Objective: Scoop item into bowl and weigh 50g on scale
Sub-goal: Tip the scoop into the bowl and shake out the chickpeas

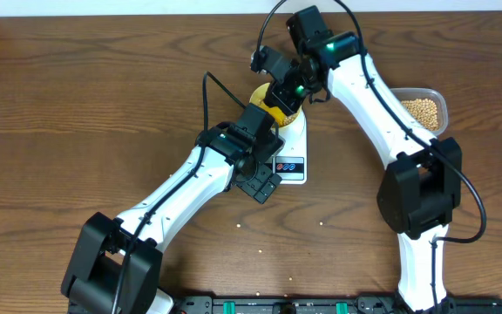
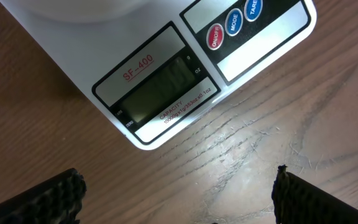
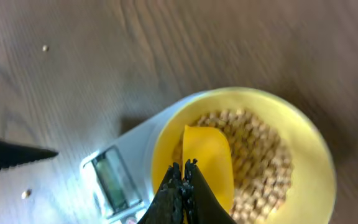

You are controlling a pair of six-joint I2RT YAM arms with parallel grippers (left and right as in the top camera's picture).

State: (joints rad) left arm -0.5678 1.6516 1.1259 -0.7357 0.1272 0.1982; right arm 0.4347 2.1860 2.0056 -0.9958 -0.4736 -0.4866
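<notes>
**Yellow scoop held over the bowl on the scale**

Yellow plastic fills the middle of the right wrist view. The right gripper (image 3: pixel 183 177) has its fingers pressed together on the handle of the scoop (image 3: pixel 209 155), whose blade hangs inside the bowl (image 3: pixel 306 140). The hold probably serves to add or take out a little at a time, so that the weight can be trimmed toward 50 g.

The beans (image 3: pixel 253 149) lie in the bowl as a loose bed of small, round, tan grains. They cover its bottom and reach part-way up the wall.

The bowl stands on the scale (image 3: pixel 132 137), toward the back of the platform. That leaves the front panel uncovered.

The left gripper (image 2: pixel 179 199) hovers just in front of that panel with its fingers spread and nothing between them. From there its camera looks straight at the display (image 2: pixel 160 90) and the coloured buttons (image 2: pixel 234 22). The placement seems meant for reading the weight, yet no figure can be made out on the screen.

A clear tub (image 1: pixel 425 109) holding more of the same beans sits well apart, beyond the right arm. A few stray grains (image 1: pixel 323 224) lie on the wooden table (image 1: pixel 77 105) in front of the scale.
</notes>
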